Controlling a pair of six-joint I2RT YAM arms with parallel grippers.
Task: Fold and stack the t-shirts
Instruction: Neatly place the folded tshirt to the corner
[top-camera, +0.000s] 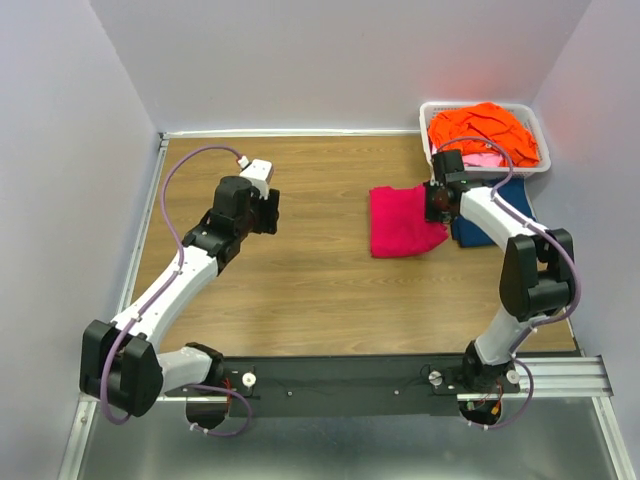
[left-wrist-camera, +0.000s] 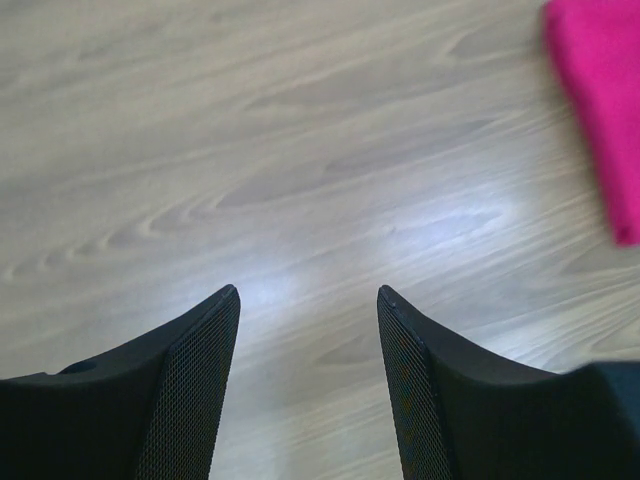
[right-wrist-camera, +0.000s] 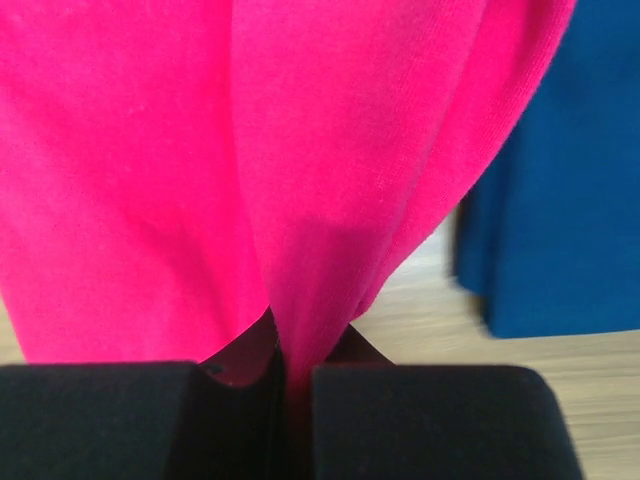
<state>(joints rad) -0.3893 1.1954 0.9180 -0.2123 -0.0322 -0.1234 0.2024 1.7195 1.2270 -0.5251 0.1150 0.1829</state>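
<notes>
One orange t-shirt (top-camera: 483, 132) heaped in white basket (top-camera: 426, 125)

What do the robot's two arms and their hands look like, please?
The left arm and right arm are alike: white link shells, bulky black joint housings, and a lilac cable looping along each. The left hand has black tapered fingers with fine mesh-textured inner faces; the right hand shows blocky black fingers too.

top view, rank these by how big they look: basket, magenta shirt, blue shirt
1. basket
2. magenta shirt
3. blue shirt: smallest showing, but the right arm covers part of it, so its rank against the magenta one is unsure.
</notes>
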